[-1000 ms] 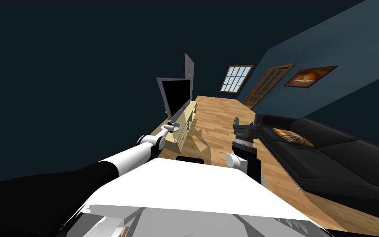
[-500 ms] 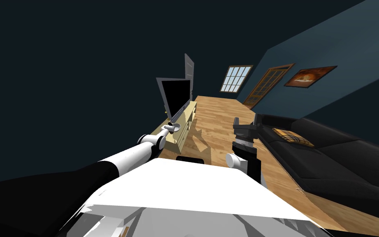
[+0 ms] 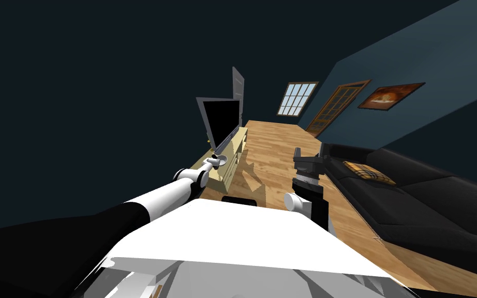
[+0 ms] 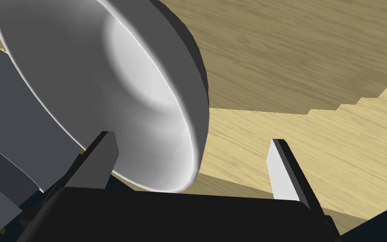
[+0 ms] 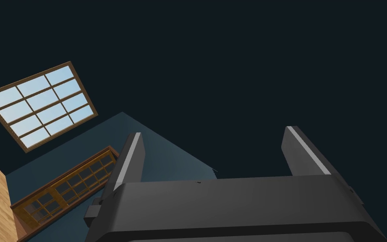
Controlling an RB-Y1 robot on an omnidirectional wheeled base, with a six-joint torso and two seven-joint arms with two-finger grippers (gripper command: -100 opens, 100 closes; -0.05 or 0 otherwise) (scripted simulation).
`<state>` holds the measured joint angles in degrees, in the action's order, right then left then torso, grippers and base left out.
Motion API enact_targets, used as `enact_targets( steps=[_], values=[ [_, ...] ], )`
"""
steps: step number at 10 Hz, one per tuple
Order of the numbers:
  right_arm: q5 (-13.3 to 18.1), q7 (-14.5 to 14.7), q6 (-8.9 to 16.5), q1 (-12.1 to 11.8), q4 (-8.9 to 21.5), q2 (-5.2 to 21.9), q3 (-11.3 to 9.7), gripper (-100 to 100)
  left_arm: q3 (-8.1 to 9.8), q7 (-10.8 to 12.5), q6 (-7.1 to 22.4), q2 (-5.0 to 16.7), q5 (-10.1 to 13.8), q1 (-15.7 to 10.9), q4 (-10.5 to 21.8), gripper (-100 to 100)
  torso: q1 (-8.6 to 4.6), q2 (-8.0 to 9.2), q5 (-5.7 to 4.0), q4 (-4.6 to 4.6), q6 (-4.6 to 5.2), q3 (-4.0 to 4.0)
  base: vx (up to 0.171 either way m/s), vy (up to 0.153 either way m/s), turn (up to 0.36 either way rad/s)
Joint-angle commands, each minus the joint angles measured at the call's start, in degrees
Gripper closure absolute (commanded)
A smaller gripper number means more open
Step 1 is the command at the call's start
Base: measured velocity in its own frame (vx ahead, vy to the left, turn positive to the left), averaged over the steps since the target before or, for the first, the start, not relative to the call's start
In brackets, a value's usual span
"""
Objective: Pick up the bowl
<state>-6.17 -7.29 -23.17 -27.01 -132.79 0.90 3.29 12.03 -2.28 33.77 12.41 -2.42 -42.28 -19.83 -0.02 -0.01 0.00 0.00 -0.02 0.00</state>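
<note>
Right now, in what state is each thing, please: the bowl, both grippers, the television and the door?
bowl: on the pale stand, not gripped.
left gripper: open, fingers astride the bowl's rim.
right gripper: open, empty.
television: screen black.
glazed door: shut.

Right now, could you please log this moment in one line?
left gripper: open, straddling bowl rim | bowl: on pale wooden stand, not lifted | right gripper: open, empty
</note>
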Motion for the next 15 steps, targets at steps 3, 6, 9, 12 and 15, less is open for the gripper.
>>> enact_targets(
  steps=[3,6,9,12,15],
  values=[
    [0.00,0.00,0.00,-0.01,0.00,0.00,0.00,0,-0.59,0.32,-2.65,-0.33,0.10,2.11,0.55,-100,0.04,-0.13,0.01,-0.03,-0.01,-0.07,0.052,0.012,-0.006],
    [0.00,0.00,0.00,0.00,0.00,0.00,0.00,0,-0.68,0.43,-2.90,-0.40,0.03,2.26,0.81,-100,-0.04,-0.07,-0.01,-0.03,-0.01,-0.05,0.022,-0.005,0.023],
    [0.00,0.00,0.00,0.00,0.00,0.00,0.00,0,-0.70,0.48,-3.18,-0.38,0.00,2.21,0.97,100,0.00,0.03,0.02,-0.01,-0.01,0.00,0.000,0.000,0.000],
    [0.00,0.00,0.00,0.00,0.00,0.00,0.00,0,-0.70,0.48,-3.17,-0.37,0.00,2.23,0.98,0,0.01,0.02,0.03,0.00,0.01,0.01,0.000,0.000,0.000],
    [0.00,0.00,0.00,0.01,0.00,0.00,0.00,0,-0.29,0.16,-1.32,-0.17,0.05,1.06,0.27,100,-0.02,0.20,0.00,0.06,0.03,0.12,-0.036,0.000,-0.025]
  ],
)
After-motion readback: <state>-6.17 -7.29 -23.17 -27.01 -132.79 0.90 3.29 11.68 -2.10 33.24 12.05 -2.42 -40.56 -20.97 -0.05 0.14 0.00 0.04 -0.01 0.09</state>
